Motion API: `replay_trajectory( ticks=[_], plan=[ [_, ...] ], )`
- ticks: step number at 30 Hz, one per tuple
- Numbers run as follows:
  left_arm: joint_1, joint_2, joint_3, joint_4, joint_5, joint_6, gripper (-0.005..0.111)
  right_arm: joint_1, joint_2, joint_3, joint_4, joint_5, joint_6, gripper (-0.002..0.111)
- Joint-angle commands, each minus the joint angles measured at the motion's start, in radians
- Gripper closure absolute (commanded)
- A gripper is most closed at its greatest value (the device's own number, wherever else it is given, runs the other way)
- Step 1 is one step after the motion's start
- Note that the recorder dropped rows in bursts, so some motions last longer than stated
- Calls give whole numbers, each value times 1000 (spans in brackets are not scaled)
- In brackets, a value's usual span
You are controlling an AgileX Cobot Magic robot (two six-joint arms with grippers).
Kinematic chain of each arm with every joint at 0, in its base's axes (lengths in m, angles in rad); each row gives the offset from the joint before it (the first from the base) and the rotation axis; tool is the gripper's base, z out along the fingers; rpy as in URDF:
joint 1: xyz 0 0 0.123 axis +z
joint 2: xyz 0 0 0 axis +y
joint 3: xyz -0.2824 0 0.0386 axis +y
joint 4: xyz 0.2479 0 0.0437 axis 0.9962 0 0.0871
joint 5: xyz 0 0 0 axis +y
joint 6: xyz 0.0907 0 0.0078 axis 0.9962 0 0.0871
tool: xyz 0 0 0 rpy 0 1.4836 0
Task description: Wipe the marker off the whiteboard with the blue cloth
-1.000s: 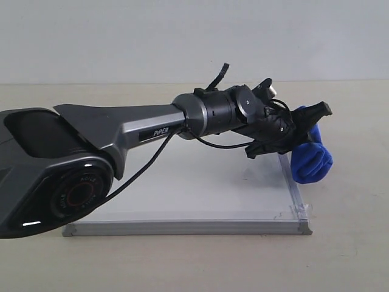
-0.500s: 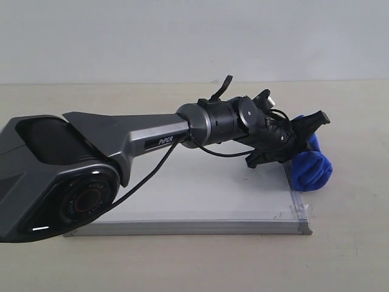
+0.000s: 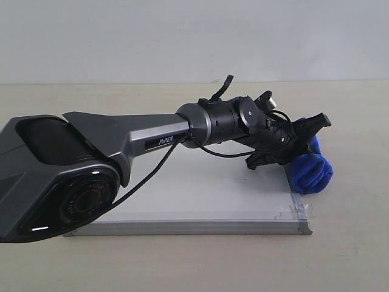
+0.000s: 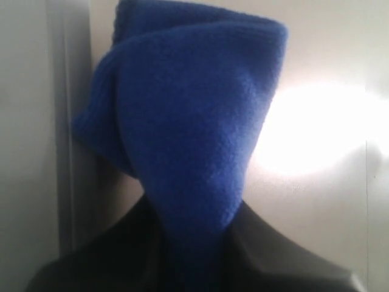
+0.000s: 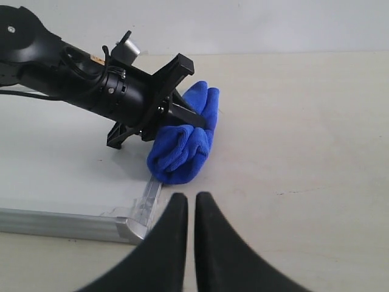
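The whiteboard (image 3: 200, 194) lies flat on the table, and my left arm reaches across it to its right edge. There my left gripper (image 3: 302, 141) is shut on the blue cloth (image 3: 310, 171), a rolled bundle resting against the board's right frame. In the left wrist view the cloth (image 4: 188, 109) fills the middle, pinched between the dark jaws of the left gripper (image 4: 194, 213). The right wrist view shows the cloth (image 5: 182, 143), the left gripper (image 5: 173, 109) and the board (image 5: 61, 158). My right gripper (image 5: 189, 198) is shut and empty, near the board's front right corner. No red marker line shows; the arm covers much of the board.
The beige table (image 3: 352, 243) surrounds the board, with a pale wall behind. The board's taped front right corner cap (image 5: 130, 228) lies just beside the right fingertips. The left arm's big dark base link (image 3: 55, 176) fills the left foreground.
The left arm has lowered the cloth slightly at the board's right edge. Almost nothing moved in the last half second.
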Motion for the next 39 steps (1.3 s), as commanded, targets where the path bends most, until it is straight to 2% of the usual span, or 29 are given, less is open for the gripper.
replay_trajectory(
  ticks=[1,7,11,16,21,25,28,32,33,35,39],
  plan=[
    [-7,-3,-3,8,14,-2,85,-1,-5,-1,-6,-11,-2,107],
    [-7,-3,-3,8,19,-2,40,-1,-5,-1,-6,-11,-2,107],
    [-7,-3,-3,-1,25,-2,30,-1,-5,-1,-6,-11,-2,107],
    [-4,-6,-3,-1,53,-2,30,-1,-5,-1,-6,-11,-2,107],
    [28,-43,-3,3,130,32,30,-1,-5,-1,-6,-11,-2,107],
    [48,-83,-3,21,200,85,37,-1,-5,-1,-6,-11,-2,107],
    [58,-106,-3,144,244,64,47,-1,-5,-1,-6,-11,-2,107],
    [74,-145,-3,348,367,37,57,-1,-5,-1,-6,-11,-2,107],
    [74,-158,-3,442,400,-25,63,-1,-5,-1,-6,-11,-2,107],
    [74,-173,-3,540,429,-71,69,-1,-5,-1,-6,-11,-2,107],
    [72,-194,-3,611,486,-82,72,-1,-5,-1,-6,-11,-2,107]
  ],
)
